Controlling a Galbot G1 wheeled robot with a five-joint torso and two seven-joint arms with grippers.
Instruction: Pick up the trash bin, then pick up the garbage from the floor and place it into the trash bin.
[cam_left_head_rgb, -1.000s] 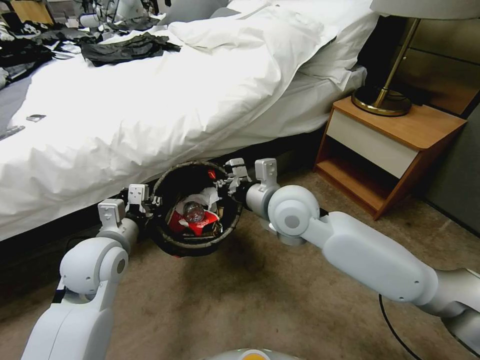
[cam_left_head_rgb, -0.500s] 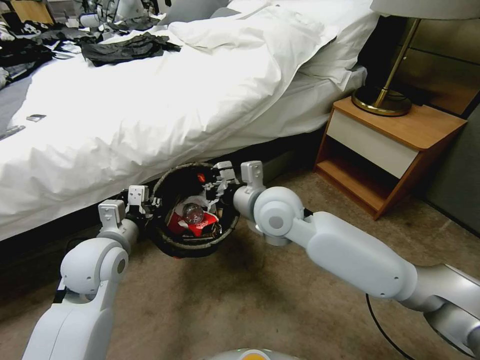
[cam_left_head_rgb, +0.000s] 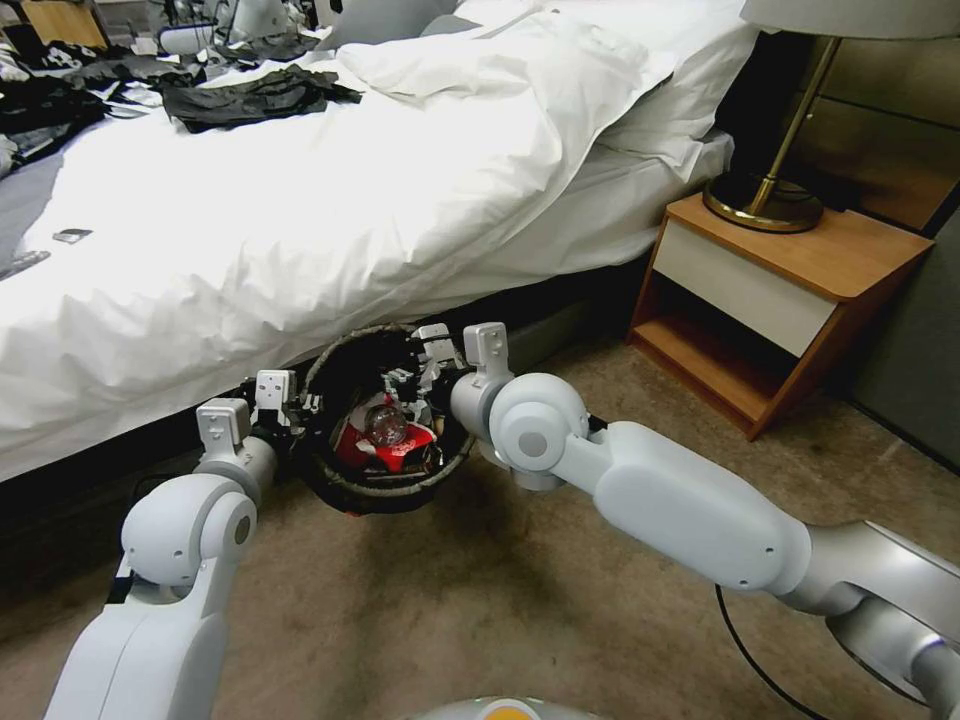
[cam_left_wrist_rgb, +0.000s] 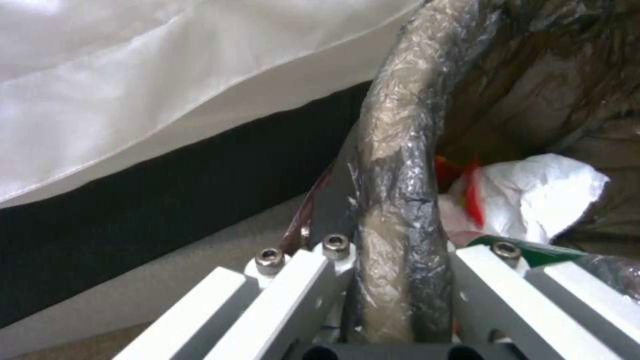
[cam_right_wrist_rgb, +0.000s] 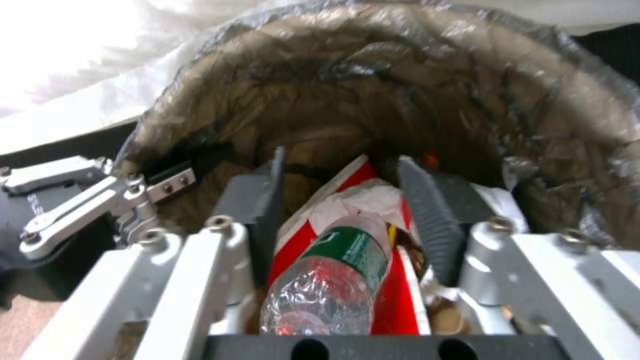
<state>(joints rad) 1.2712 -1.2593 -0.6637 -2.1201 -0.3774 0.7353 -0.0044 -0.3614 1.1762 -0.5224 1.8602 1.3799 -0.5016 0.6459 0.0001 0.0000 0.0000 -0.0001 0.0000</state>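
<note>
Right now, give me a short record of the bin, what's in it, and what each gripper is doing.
trash bin: off the carpet beside the bed, dark liner over rim
left gripper: shut on the bin's rim
right gripper: open, over the bin's mouth, holding nothing
contents: clear plastic bottle, red-and-white wrapper, white tissue
</note>
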